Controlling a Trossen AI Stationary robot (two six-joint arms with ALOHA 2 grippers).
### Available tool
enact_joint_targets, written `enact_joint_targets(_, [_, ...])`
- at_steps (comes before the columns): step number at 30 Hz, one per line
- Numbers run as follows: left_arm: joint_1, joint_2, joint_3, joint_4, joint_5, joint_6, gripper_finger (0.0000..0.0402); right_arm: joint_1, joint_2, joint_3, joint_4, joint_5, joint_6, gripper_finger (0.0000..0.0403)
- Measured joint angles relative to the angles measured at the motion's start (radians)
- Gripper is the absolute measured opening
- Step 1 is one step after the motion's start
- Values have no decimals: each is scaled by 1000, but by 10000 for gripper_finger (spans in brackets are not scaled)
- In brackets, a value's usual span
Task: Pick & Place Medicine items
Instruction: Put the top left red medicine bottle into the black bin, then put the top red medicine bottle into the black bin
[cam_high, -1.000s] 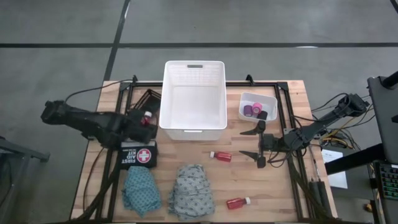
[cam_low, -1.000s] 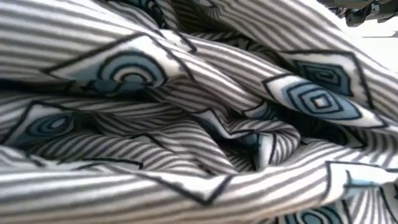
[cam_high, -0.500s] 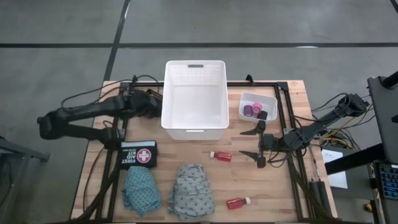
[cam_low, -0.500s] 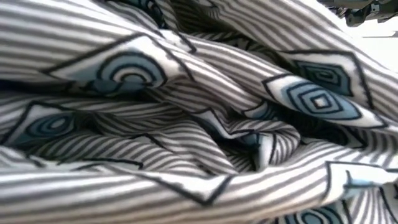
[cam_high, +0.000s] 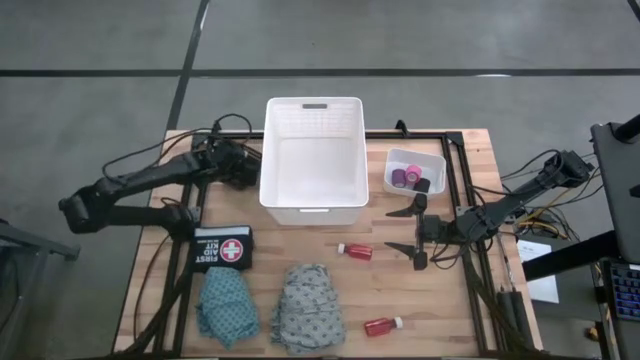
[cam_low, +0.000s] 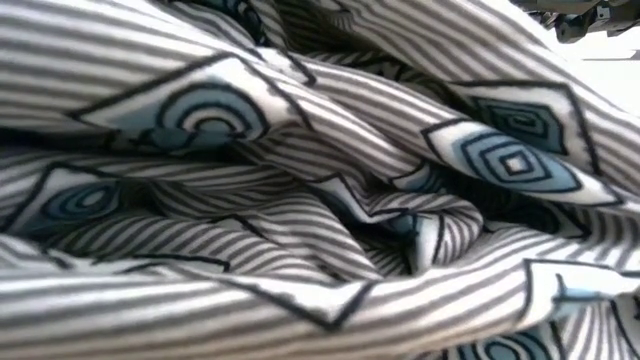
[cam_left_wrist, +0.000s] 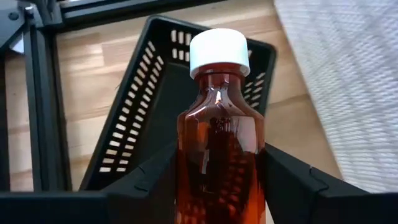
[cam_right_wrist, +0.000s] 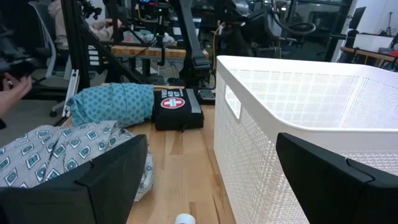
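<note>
The left tool (cam_left_wrist: 221, 186) is closed on a small red bottle (cam_left_wrist: 221, 149), its two dark fingers (cam_left_wrist: 146, 180) pressing the flat sides of the body below the white cap (cam_left_wrist: 219, 51). In the high view this tool (cam_high: 238, 165) sits at the left wall of the white basket (cam_high: 312, 205), above a black slotted tray (cam_left_wrist: 124, 124). The bottle looks like light, stiff, clear amber-red plastic with smooth sides that could slip; a hold low on the body, under the shoulder, seems safest, since the ribbed cap may turn.

The right tool (cam_high: 418, 229) waits wide open and empty over the bench (cam_high: 470, 320), right of the basket. Two more red bottles (cam_high: 354, 250) lie on their sides on the wood and would probably roll if nudged.

The teal cloth (cam_high: 226, 306) and grey cloth (cam_high: 307, 308) are soft, crumpled heaps, best pinched at a raised fold. The rolls (cam_high: 410, 179) sit in a small clear tub (cam_high: 432, 160); they are too small to judge well. A black first aid pouch (cam_high: 223, 246) lies near the cloths.
</note>
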Motion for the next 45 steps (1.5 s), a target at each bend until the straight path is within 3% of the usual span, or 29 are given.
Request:
enact_joint_targets(6, [26,0,-72,105,59,127,198,0,0,0,0,0,0,354])
enact_joint_targets(22, [40,0,-118,106,93,139,200,0,0,0,0,0,0,354])
enact_joint_targets(34, [47,0,-117,133,92,179,233,0,0,0,0,0,0,354])
enact_joint_targets(45, [49,0,-85,132,93,193,205,0,0,0,0,0,0,354])
